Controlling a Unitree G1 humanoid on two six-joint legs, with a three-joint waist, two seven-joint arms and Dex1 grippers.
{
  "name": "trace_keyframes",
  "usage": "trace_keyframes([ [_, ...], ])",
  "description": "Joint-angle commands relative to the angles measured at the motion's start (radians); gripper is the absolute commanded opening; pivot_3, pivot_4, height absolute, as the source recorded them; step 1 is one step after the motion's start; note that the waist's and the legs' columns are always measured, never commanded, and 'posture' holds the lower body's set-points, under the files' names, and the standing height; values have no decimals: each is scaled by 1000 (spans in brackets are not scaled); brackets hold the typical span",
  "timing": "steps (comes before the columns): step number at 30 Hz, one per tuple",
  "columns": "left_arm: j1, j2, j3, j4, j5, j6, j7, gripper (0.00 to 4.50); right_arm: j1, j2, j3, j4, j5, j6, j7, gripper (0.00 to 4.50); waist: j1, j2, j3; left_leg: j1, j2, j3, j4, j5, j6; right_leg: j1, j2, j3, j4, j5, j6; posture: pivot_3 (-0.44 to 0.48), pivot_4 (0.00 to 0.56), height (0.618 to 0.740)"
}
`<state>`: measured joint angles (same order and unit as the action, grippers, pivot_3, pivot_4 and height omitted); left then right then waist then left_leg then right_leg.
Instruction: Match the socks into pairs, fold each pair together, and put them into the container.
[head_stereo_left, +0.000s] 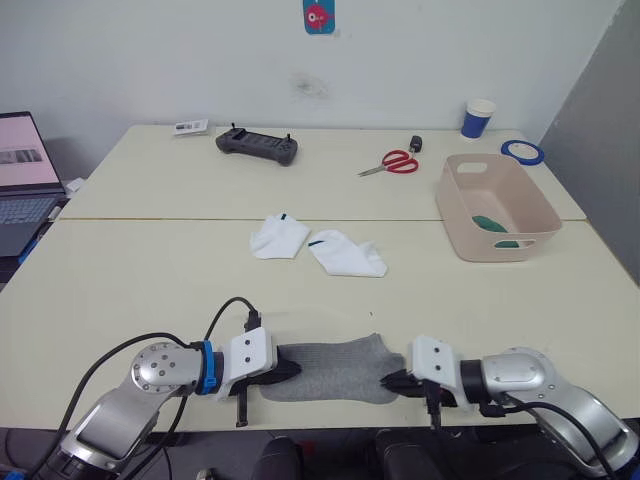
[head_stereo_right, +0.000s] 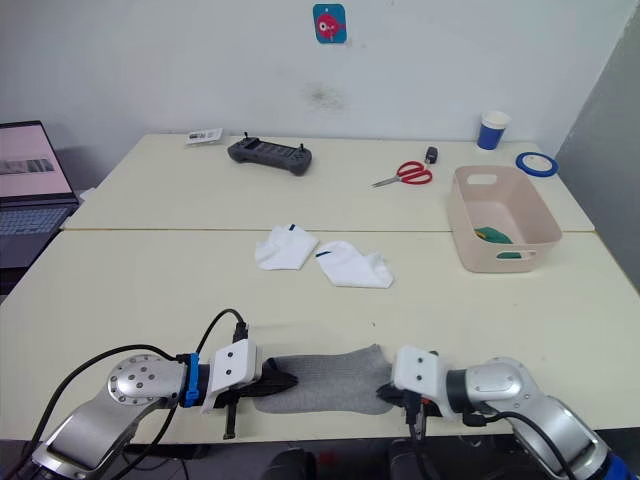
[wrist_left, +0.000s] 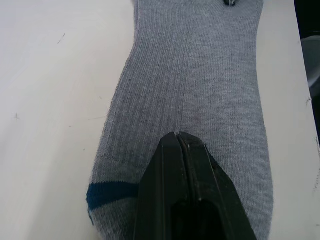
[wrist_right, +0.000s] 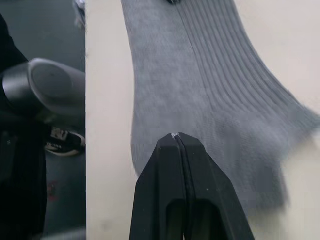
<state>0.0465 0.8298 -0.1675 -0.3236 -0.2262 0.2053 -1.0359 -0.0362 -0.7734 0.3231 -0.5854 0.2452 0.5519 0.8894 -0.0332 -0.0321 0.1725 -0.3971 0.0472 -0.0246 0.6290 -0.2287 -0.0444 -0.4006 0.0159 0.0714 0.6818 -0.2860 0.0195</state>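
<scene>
Pinching each end of the grey socks (head_stereo_left: 330, 369) with left pincer (head_stereo_left: 290, 371) and right pincer (head_stereo_left: 392, 381) clamped narrow, we should lift evenly, folding end onto end.

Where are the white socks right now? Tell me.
The two white socks lie side by side at mid-table in the left eye view, beyond the grey sock, left of the pink container.
</scene>
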Motion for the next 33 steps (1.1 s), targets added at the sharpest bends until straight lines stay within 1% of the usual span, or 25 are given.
trace_keyframes([
  [1, 3, -11, 37, -79, -106, 96, -10, 0, -14, 88, -137, -134, 158, 100, -81, 41, -1, 0, 0, 0, 0, 0, 0, 0, 0, 0, 0, 0, 1, 1, 1, 0, 150, 740],
  [3, -16, -9, 58, -130, -161, 156, -11, 0, 2, 121, -189, -165, 199, 155, -128, 41, 1, 0, 0, -2, 0, -1, 0, 0, 0, -2, 1, -1, 1, 2, 4, 0, 150, 740],
  [6, -41, -17, 43, -154, -162, 179, 0, 0, 75, 158, -237, -186, 205, 165, -196, 615, 7, -2, 0, -4, 0, -2, 0, 0, 0, -3, 0, -2, 0, 2, 4, 0, 150, 740],
  [8, -45, -17, 26, -149, -145, 178, 3, 0, 111, 159, -233, -193, 186, 153, -218, 1301, 6, -1, 0, -4, -1, -1, 0, 0, 0, -3, 0, -1, -1, 2, 5, 0, 150, 740],
  [10, -38, 0, -5, -105, -78, 132, -3, 0, 164, 157, -200, -185, 128, 114, -254, 1992, 3, -1, 0, -4, -1, -1, 0, 0, 0, -3, 0, 0, -1, 2, 5, 0, 150, 740],
  [12, -30, 5, -22, -64, -37, 104, -4, 0, 215, 164, -168, -162, 74, 76, -289, 2631, 0, -1, 0, -3, -1, -1, -1, 0, 0, -3, 0, 0, 0, 2, 4, 0, 150, 740],
  [14, -27, 6, -31, -43, -13, 79, -10, 0, 238, 179, -146, -124, 42, 56, -313, 2631, -2, -1, 0, -3, 0, -1, -1, 0, 0, -3, 1, 0, 0, 1, 3, 0, 150, 740],
  [18, -29, -5, -33, -35, -7, 66, -14, 0, 231, 196, -95, -45, -6, 38, -325, 2631, -1, -1, 0, -3, 0, 0, 0, 0, 0, -3, 0, 0, 0, 0, -1, 0, 150, 740],
  [21, -24, -10, -27, -43, -6, 61, -7, 0, 221, 212, -82, -22, 4, 43, -317, 2022, -1, -2, 0, -2, 0, 0, 0, 0, 0, -2, 0, 0, 0, 0, -1, 0, 150, 740],
  [23, -17, -9, -18, -47, -6, 58, -1, 0, 217, 213, -83, -27, 22, 45, -304, 1407, 0, -2, 0, -2, 0, 0, 0, 0, 0, -2, 0, 0, 0, 0, 0, 0, 150, 740],
  [26, -12, -12, 8, -49, -11, 53, 18, 0, 193, 201, -90, -35, 26, 36, -285, 315, 0, -2, 0, -2, 0, 0, 0, 0, 0, -2, 0, 0, 0, 1, 1, 0, 150, 740],
  [27, -17, -16, 18, -52, -19, 58, 25, 0, 175, 200, -96, -34, 26, 33, -280, 34, 0, -2, 0, -2, 0, 0, 0, 0, 0, -3, 0, 0, 0, 1, 2, 0, 150, 740],
  [31, -59, -38, 30, -71, -44, 89, 43, 0, 123, 206, -128, -21, 54, 51, -268, 34, 1, -2, 0, -3, 0, 0, 0, 0, 0, -3, 0, 0, 1, 1, 1, 0, 150, 740],
  [33, -98, -65, 21, -95, -72, 134, 53, 0, 100, 213, -161, 1, 86, 68, -262, 34, 3, -2, 0, -3, 0, 0, 0, 0, 0, -3, 0, 0, 0, 2, 3, 0, 150, 740],
])
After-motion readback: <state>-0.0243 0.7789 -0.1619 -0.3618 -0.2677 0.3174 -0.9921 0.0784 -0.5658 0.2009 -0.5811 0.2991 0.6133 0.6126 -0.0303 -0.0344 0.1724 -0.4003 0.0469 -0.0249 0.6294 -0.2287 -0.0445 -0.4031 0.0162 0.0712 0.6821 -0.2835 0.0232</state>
